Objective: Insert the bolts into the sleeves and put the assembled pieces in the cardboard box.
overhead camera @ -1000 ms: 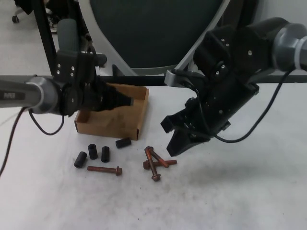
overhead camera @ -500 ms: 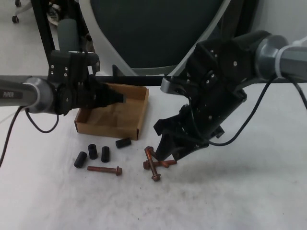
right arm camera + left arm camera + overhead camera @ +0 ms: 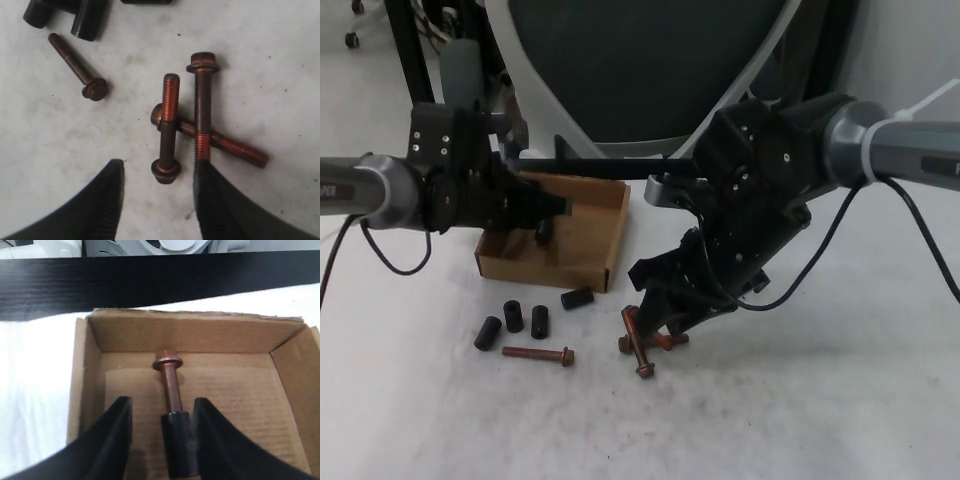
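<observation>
**Left end effector open over the box, right one spread above the bolts**

The white counter (image 3: 820, 400) carries everything. My right end effector (image 3: 661, 311) hangs low near the middle of the counter, its fingers wide apart and holding nothing. My left end effector (image 3: 556, 205) is over the cardboard box (image 3: 542, 268), which sits toward the counter's far edge on my left. Its fingers are parted too.

In the left wrist view, the assembled piece (image 3: 175, 440), a copper bolt pushed through a black sleeve, lies between my left fingers (image 3: 117, 440) inside the box. The bolt's head points at the box's far wall. There is a clear gap between the sleeve and one finger, and the sleeve sits just beside the other, so I am not clamping it. I cannot tell whether it rests on the box floor.

Three loose bolts (image 3: 166, 130) lie in a crossed heap under my right end effector (image 3: 157, 200). One has its head between my fingers, a second runs beside it with its shank ending at one finger, and the third lies slanted under both. A fourth bolt (image 3: 538, 352) lies alone, nearer the counter's front edge and in front of the box.

Four black sleeves (image 3: 513, 316) stand or lie between that bolt and the box's front wall, three close together and one apart nearer the box's corner.
</observation>
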`<act>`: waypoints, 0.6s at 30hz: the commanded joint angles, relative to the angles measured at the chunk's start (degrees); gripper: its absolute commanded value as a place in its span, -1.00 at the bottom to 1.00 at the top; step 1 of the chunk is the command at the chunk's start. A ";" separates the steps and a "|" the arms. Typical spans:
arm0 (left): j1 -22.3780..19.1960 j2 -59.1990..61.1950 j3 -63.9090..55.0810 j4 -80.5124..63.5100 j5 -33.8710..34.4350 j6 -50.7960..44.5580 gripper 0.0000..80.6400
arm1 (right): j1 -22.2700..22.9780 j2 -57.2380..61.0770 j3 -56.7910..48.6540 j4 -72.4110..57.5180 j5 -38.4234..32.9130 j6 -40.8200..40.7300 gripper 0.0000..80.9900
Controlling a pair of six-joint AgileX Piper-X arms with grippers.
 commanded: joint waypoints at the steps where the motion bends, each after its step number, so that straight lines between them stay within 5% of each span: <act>1: 1.03 -0.37 -0.55 -0.99 4.13 -2.33 -0.05 | -0.20 0.13 -0.69 -0.58 1.51 0.00 0.04; 7: 3.08 -3.77 -0.55 -1.09 16.97 -5.80 -0.06 | -0.20 1.95 -0.69 -0.77 1.56 0.00 0.04; 14: 4.45 -10.49 0.81 -1.09 28.98 -5.17 -0.34 | -0.20 3.01 -0.69 -2.26 4.08 -0.13 0.04; 18: 4.68 -15.47 5.08 -1.09 31.81 -5.04 -0.34 | -0.20 3.25 -0.93 -3.62 4.35 -0.13 0.04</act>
